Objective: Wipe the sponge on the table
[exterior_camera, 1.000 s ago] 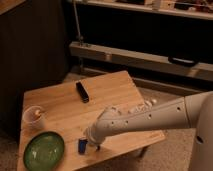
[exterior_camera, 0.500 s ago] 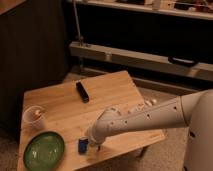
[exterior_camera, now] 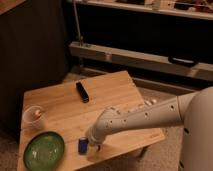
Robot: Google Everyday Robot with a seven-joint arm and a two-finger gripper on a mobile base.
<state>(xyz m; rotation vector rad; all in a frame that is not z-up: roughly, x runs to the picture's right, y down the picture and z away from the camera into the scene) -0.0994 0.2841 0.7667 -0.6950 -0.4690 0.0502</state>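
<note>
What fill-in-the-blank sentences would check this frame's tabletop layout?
The gripper, low over the light wooden plank table, sits right beside the small dark-blue soft ____.
The round plate at the table's near corner is ____.
The slim rectangular bar farther back is ____.
Missing: sponge; green; black.

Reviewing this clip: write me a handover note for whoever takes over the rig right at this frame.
Claw: low at the front edge of the table, right beside the sponge. Whether it has hold of the sponge cannot be told.
Sponge: dark blue, on the table near the front edge, between the claw and the green plate.
Also on top: black bar toward the back, small cup at the left.
Done: claw is at the sponge.
Left: wiping the sponge across the wooden top. Nothing shows how much has been covered.
</note>
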